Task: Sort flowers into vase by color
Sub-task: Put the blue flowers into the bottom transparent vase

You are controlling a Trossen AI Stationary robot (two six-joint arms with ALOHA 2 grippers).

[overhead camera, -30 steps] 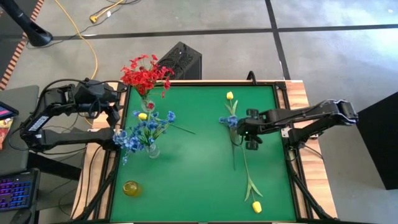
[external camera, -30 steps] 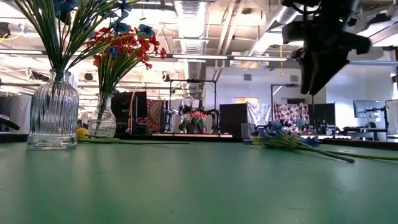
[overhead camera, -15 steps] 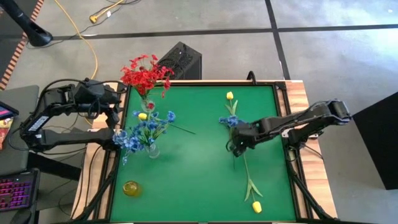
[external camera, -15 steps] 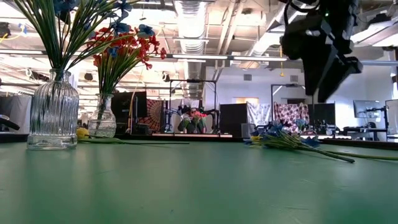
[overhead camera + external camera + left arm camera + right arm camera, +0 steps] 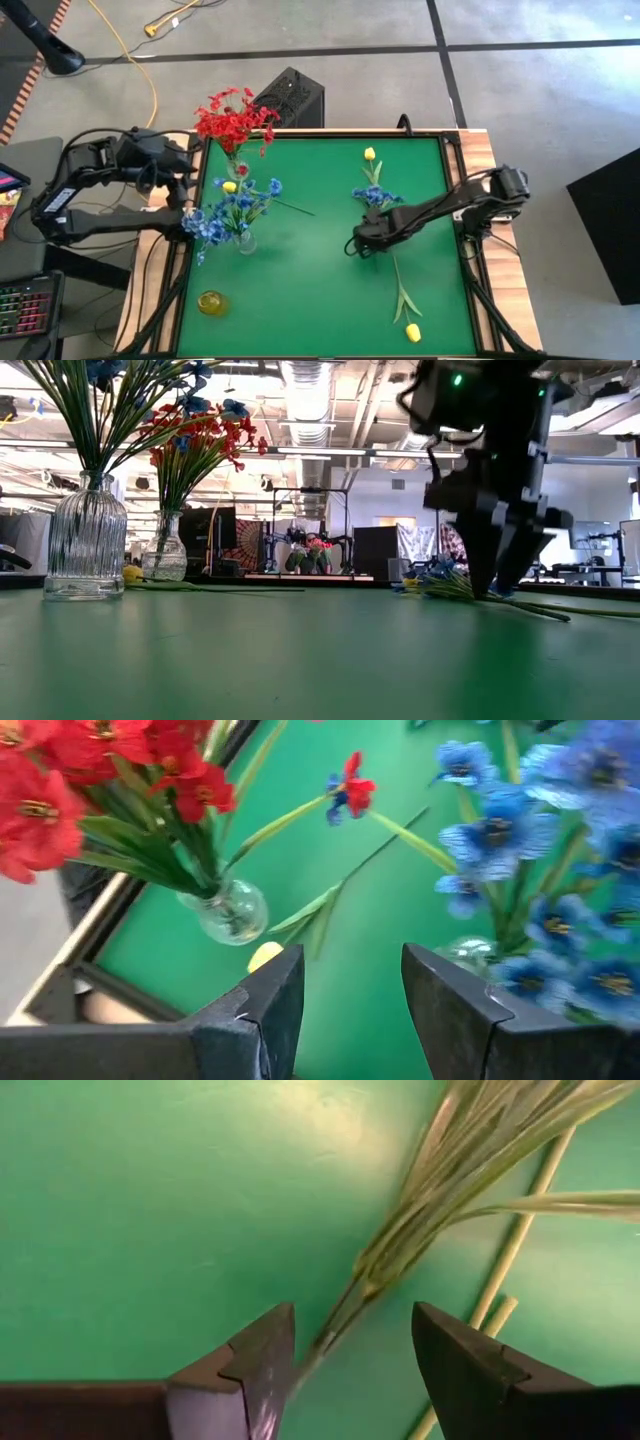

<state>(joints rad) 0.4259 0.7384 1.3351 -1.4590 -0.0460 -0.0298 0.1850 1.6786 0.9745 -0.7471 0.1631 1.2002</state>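
Reaching down over the middle of the green table [image 5: 320, 290], the right hand [image 5: 362, 243] sits low with its fingers spread on either side of the thin stem end of the blue spray [image 5: 372, 195]. In the right wrist view the bundled stems [image 5: 400, 1250] run down into the gap between the two fingers [image 5: 250, 1365], but nothing is pinched yet. The low view shows the fingertips almost at the table surface beside the blue blossoms [image 5: 445, 582].

So the step in hand looks like picking up that loose blue spray. It belongs, I'd judge, in the blue vase [image 5: 243, 238] on the left side, just in front of the red vase [image 5: 238, 168]. Next the hand needs to settle a touch lower and close squarely on the stem, without catching the yellow tulip stem [image 5: 515, 1240] lying just beside it.

Two tulips [image 5: 369, 154] [image 5: 412, 332] lie on the right half, a third [image 5: 229, 186] between the vases. The left hand [image 5: 350, 1010] waits spread at the table's left edge.
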